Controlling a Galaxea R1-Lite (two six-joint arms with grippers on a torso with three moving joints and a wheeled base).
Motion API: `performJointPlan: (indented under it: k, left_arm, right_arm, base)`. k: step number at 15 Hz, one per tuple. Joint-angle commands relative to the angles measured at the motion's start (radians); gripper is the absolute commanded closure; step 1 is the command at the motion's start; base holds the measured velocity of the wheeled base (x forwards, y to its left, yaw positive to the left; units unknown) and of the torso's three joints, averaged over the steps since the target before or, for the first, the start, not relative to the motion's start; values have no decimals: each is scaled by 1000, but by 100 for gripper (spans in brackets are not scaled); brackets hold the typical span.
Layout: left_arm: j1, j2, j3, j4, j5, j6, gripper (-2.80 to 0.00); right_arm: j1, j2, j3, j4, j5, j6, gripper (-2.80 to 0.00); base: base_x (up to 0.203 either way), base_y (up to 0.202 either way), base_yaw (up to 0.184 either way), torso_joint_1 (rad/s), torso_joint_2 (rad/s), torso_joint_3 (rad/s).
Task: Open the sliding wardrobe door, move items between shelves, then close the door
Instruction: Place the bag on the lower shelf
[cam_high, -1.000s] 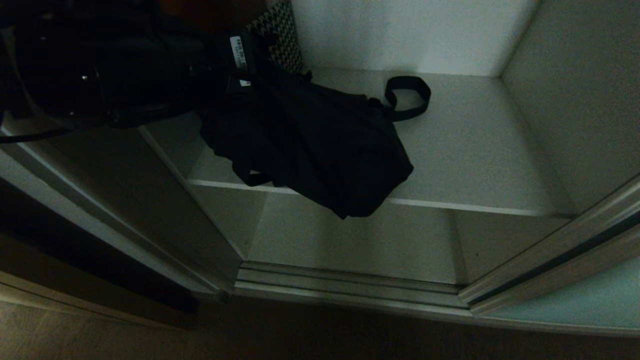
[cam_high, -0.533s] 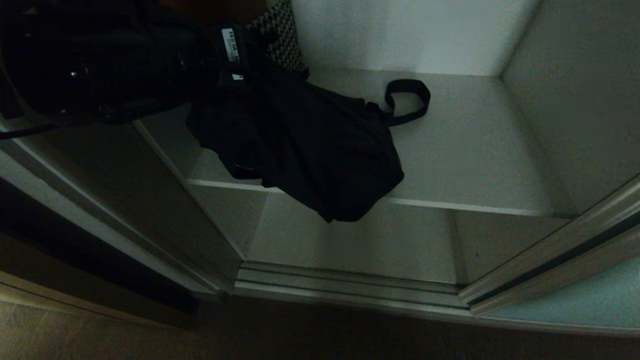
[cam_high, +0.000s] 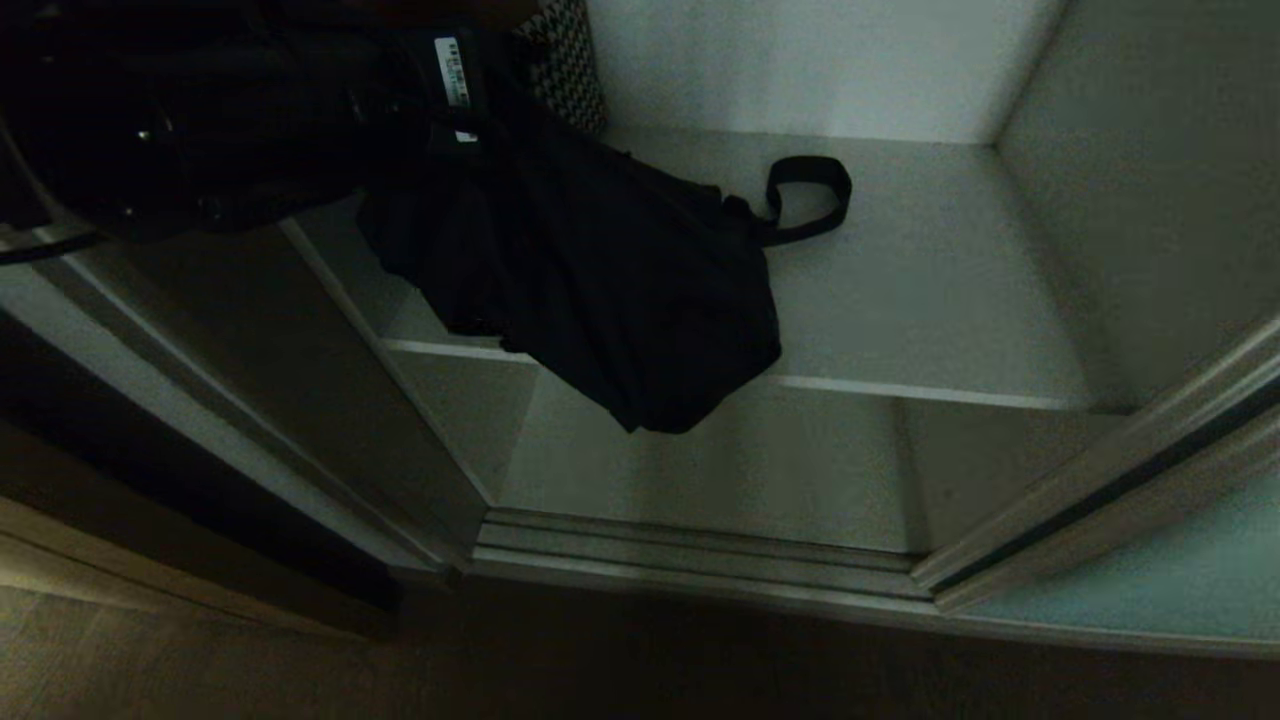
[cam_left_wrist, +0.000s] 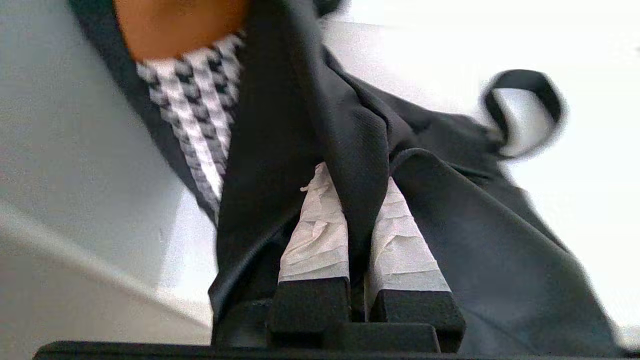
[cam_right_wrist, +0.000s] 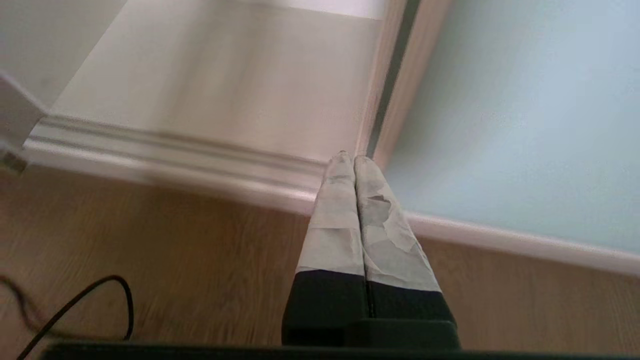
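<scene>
Cloth, matt board, frosted glass, wood

Soft matt black fabric (cam_high: 600, 290); woven houndstooth cloth (cam_left_wrist: 200, 105); matt pale shelf (cam_high: 930, 300); frosted glass door (cam_right_wrist: 525, 130); ridged metal track (cam_high: 700, 560); wood-grain floor (cam_right_wrist: 175, 260).

The left gripper (cam_left_wrist: 352, 185) has its two tape-wrapped fingers (cam_left_wrist: 315, 235) pinched together on a fold of the black fabric piece (cam_left_wrist: 450, 240), which drapes over and around them. A looped black strap (cam_left_wrist: 525, 112) curls out from the fabric over the pale shelf (cam_left_wrist: 575, 200). Just beside the black fabric lies the houndstooth cloth (cam_left_wrist: 200, 115), close to the grey side wall (cam_left_wrist: 65, 125). Above the houndstooth cloth shows something orange (cam_left_wrist: 175, 22), too blurred to identify.
</scene>
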Motion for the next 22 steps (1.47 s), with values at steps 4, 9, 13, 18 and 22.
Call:
performJointPlan:
  k: [4,9,13,18,22]
  left_arm:
    - [-1,6,12,-23,0,3,0]
    - [-8,4,10,-30,2,7,0]
    - [-12,-37,61,-83,-5,47,0]
    - [-12,-56,116,-188,-9,81,0]
    - [-12,-114,116,-199,-13,172,0]
  right_arm:
    - [1,-2,0,0,0,-1,0]
    - [1,-3,0,0,0,-1,0]
    - [1,-3,0,0,0,-1,0]
    - [1,-3,0,0,0,-1,0]
    - [1,-2,0,0,0,-1,0]
  base:
    - [-196,0,-1,2,2,5]
    - [-174,0,-1,-2,4,3]
    - [0,0,0,0,0,0]
    - [0,0,0,0,0,0]
    - [0,0,0,0,0,0]
